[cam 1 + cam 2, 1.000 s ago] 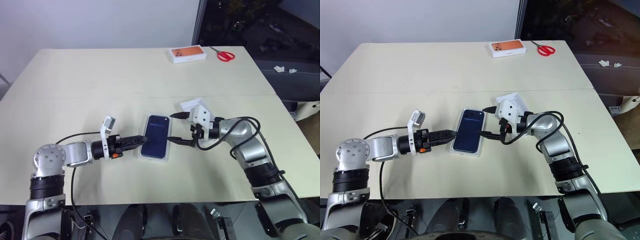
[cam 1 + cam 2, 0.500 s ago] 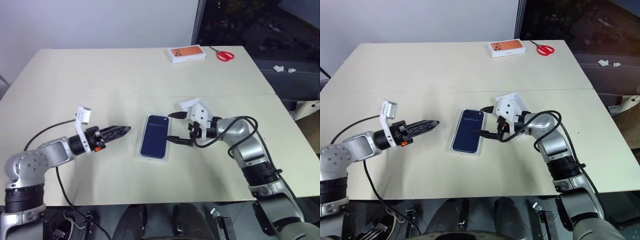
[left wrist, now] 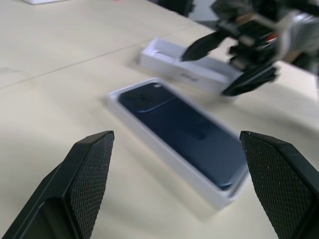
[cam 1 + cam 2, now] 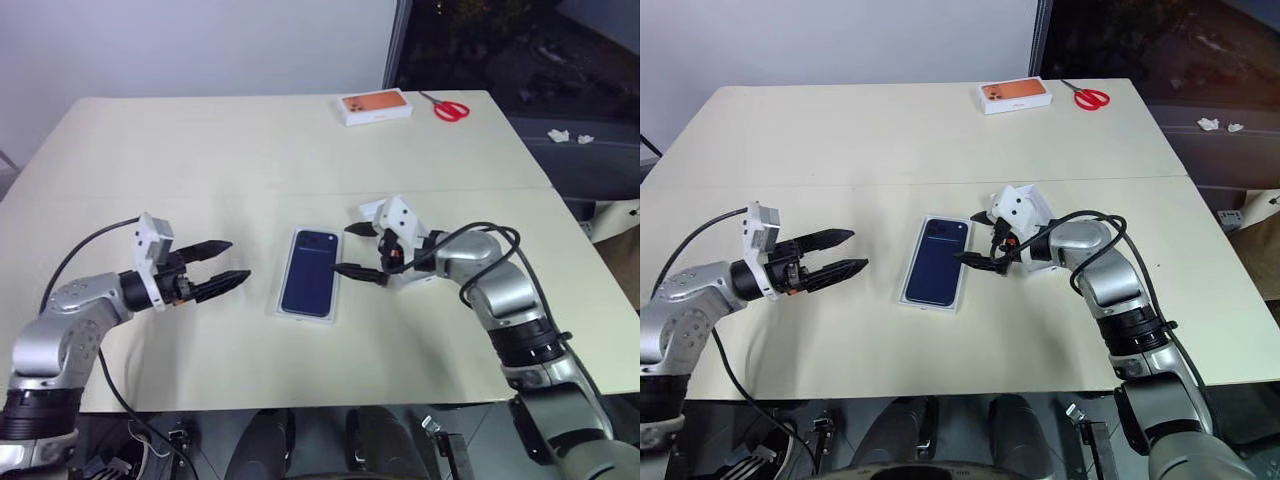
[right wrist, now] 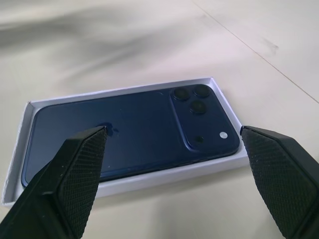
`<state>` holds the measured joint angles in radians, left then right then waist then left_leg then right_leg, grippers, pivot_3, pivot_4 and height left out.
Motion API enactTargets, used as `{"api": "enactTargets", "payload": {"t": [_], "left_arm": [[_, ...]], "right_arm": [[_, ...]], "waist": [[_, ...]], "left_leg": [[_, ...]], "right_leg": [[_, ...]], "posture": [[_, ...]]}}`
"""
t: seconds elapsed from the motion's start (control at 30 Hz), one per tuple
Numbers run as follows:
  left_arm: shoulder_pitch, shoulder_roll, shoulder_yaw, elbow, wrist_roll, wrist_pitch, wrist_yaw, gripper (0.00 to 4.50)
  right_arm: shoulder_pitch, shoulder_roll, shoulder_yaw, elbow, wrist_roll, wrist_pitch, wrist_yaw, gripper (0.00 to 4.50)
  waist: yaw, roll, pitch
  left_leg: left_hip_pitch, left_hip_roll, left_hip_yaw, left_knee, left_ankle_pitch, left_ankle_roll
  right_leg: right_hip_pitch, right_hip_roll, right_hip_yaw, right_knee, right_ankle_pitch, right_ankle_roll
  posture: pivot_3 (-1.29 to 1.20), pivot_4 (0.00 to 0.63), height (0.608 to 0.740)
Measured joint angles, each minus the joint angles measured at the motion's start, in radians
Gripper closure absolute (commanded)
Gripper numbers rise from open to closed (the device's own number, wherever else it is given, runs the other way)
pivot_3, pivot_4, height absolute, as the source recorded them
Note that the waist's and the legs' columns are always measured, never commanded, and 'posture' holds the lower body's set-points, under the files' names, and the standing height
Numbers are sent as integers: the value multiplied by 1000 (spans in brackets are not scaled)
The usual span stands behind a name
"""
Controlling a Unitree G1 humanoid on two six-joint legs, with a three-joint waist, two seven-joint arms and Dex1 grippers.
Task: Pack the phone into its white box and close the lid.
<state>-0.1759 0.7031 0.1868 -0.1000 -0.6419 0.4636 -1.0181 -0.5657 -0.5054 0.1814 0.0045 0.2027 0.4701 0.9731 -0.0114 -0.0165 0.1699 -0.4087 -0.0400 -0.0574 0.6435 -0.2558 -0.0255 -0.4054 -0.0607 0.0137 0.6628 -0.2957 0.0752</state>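
On table (image 4: pixel 200 150): phone (image 4: pixel 309 272) lies back-up in box (image 4: pixel 286 309); left gripper (image 4: pixel 222 266) and right gripper (image 4: pixel 357 250) flank it, both wide, empty.

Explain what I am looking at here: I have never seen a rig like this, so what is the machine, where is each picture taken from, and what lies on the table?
This is a humanoid robot with two arms, each ending in a two-fingered black gripper. Two pictures come from a stereo camera on its head, looking down over a beige table. The other two come from cameras on the wrists, looking along each gripper's fingers.

In the middle lies the phone, dark blue, back up, already resting inside the white box. The left gripper hovers open, apart from the box. The right gripper is open at the box's other side. Neither holds anything. Behind the right gripper lies the lid, inside up, so closing is not yet done. At the far edge sit an orange-topped box and red scissors.
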Motion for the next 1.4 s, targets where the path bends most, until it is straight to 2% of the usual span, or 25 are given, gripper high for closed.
{"api": "enactTargets", "payload": {"t": [0.03,0.07,0.13,0.17,0.23,0.37,0.4,0.43,0.47,0.63,0.77,1.0,1.23,1.4], "left_arm": [[-6,-12,-10,16,18,-14,9,247],[-17,-30,-16,33,32,-18,27,209],[-47,-61,-18,64,41,-7,57,201],[-62,-74,-18,70,41,1,66,462],[-98,-98,-23,88,44,19,89,1120],[-125,-135,-78,161,105,27,143,3099],[-126,-141,-92,179,124,25,150,3638],[-126,-149,-105,195,143,22,155,4203],[-130,-155,-122,209,165,16,161,4473],[-183,-203,-191,263,259,-12,199,4473],[-207,-236,-217,259,273,13,203,4473],[-282,-272,-281,257,277,148,158,4473],[-289,-283,-333,228,277,193,84,4473],[-292,-336,-342,228,281,201,90,4473]], "right_arm": [[6,-13,1,0,-12,-6,-6,0],[11,-25,2,3,-26,-17,-11,258],[18,-27,3,5,-34,-24,-16,815],[20,-27,4,6,-34,-25,-16,1306],[22,-29,8,7,-43,-39,-16,2360],[33,-50,44,26,-92,-106,-13,4391],[36,-50,50,29,-100,-114,-13,4500],[39,-49,56,33,-108,-123,-15,4500],[39,-49,68,43,-125,-141,-19,4500],[39,-36,149,92,-229,-228,-49,4500],[36,-24,170,118,-280,-291,-80,4500],[31,-26,158,137,-288,-303,-74,4500],[47,-81,122,133,-279,-308,-27,4500],[73,-137,99,105,-274,-310,7,4500]], "waist": [[2,0,0],[4,0,0],[1,0,0],[0,0,0],[-2,0,0],[-4,0,0],[-4,0,0],[-3,0,0],[-2,0,0],[2,0,0],[0,0,0],[2,0,0],[6,0,0],[14,0,0]], "left_leg": [[0,0,0,0,0,0],[0,0,0,1,0,0],[0,0,0,1,0,0],[0,0,0,1,0,0],[0,0,0,1,0,0],[0,0,0,2,0,1],[0,0,0,2,0,1],[0,0,0,2,0,0],[0,0,0,2,0,1],[0,-1,0,3,0,0],[0,-1,0,4,0,0],[1,-1,0,5,0,1],[2,-2,-1,6,0,1],[2,-2,-1,6,-1,2]], "right_leg": [[0,0,0,0,0,0],[0,0,0,0,0,0],[0,0,0,0,0,0],[0,0,0,1,0,0],[0,0,0,1,0,0],[0,1,0,1,0,1],[0,1,0,1,0,1],[0,2,0,1,0,1],[0,2,0,2,0,1],[1,1,-1,2,0,1],[2,1,-1,2,0,1],[4,2,-1,2,0,1],[6,1,-2,1,0,1],[6,1,-2,1,0,1]], "posture": [[0,150,740],[0,150,740],[0,150,740],[0,150,740],[0,150,740],[0,150,740],[0,150,740],[0,150,740],[0,150,740],[0,150,740],[0,150,740],[0,150,740],[0,150,740],[0,150,740]]}}
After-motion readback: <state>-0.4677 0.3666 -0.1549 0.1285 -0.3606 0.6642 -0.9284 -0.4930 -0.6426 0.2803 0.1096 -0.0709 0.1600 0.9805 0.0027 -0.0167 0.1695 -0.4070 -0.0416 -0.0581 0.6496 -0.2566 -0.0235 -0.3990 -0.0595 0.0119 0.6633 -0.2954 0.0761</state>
